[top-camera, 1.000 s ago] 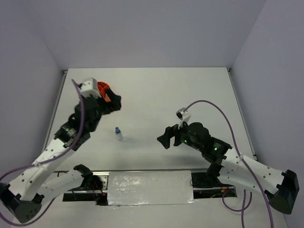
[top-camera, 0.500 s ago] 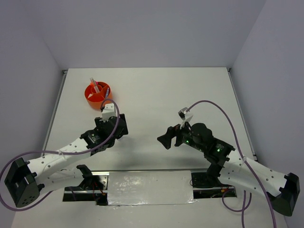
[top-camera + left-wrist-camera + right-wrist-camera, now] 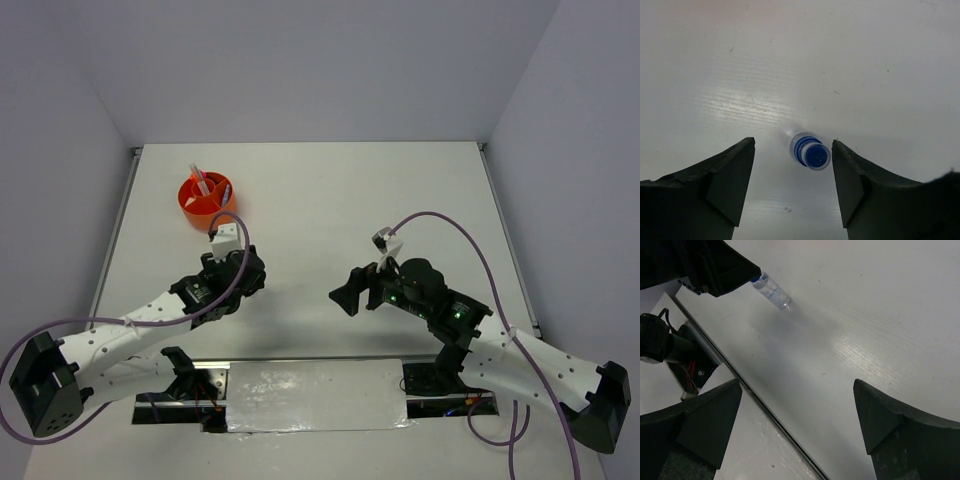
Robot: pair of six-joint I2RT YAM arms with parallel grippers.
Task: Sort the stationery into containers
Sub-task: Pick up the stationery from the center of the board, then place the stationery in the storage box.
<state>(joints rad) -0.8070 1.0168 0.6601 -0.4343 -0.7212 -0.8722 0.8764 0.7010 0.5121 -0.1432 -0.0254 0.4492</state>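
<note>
As white tabletop (image 3: pixel 400 200) sits boxed by grey walls (image 3: pixel 300 70), we see round orange plastic organiser (image 3: pixel 205 197) holding pens (image 3: pixel 201 183). Nearside of it, blue-capped clear bottle (image 3: pixel 810 151) sits untouched between parted fingers of left gripper (image 3: pixel 792 145). Right gripper (image 3: pixel 797 385) is spread wide.

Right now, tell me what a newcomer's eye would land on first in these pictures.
The bright-orange organiser at the table's far left catches the eye first, with stationery standing in it. Next comes the blue-capped bottle, upright on the white table between the open jaws of the left gripper, with a gap on either side.
</note>
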